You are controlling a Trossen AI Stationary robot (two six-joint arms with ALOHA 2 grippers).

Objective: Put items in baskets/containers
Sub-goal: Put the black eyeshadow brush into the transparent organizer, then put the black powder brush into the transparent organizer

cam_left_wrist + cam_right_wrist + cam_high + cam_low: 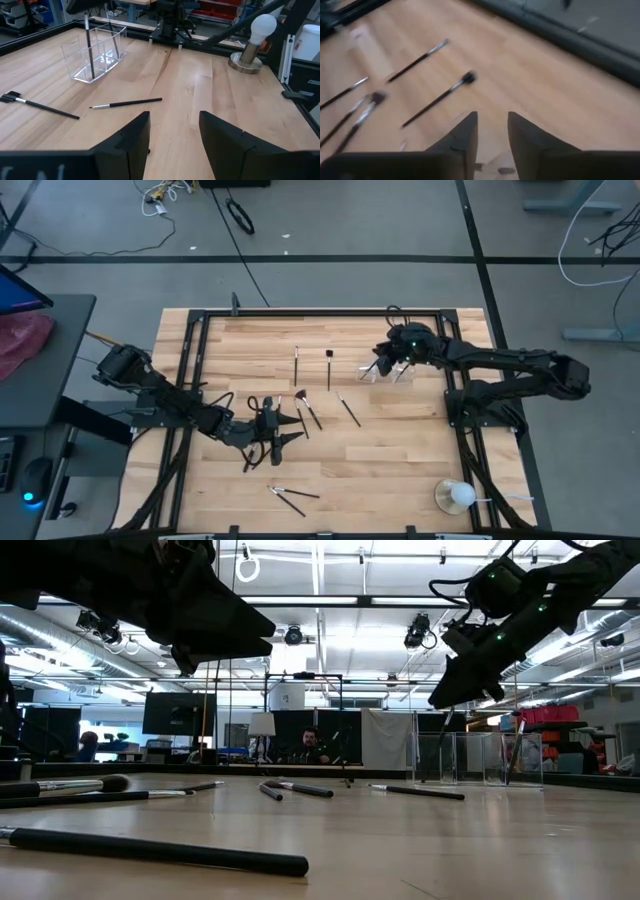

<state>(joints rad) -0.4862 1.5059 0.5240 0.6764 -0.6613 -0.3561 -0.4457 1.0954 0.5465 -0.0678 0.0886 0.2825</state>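
Observation:
Several thin dark makeup brushes lie flat on the wooden table: two point(297, 363) point(329, 368) toward the far side, others near the middle point(348, 410) and a pair by the near edge point(290, 498). The clear tray point(386, 370) point(95, 54) stands on the table's far right with a few brushes point(88, 45) upright inside, leaning on its walls. My right gripper point(492, 131) hovers above the tray, open with a narrow gap and nothing between the fingers. My left gripper point(174, 134) point(275, 430) hangs open over the table's middle, near a brush point(125, 103).
A round metal lamp base with a white bulb point(456, 496) point(252, 40) sits at the near right corner. A black metal frame point(300, 313) borders the table. Bare wood point(400, 460) lies between the middle brushes and the lamp. A person point(311, 743) sits far behind the table.

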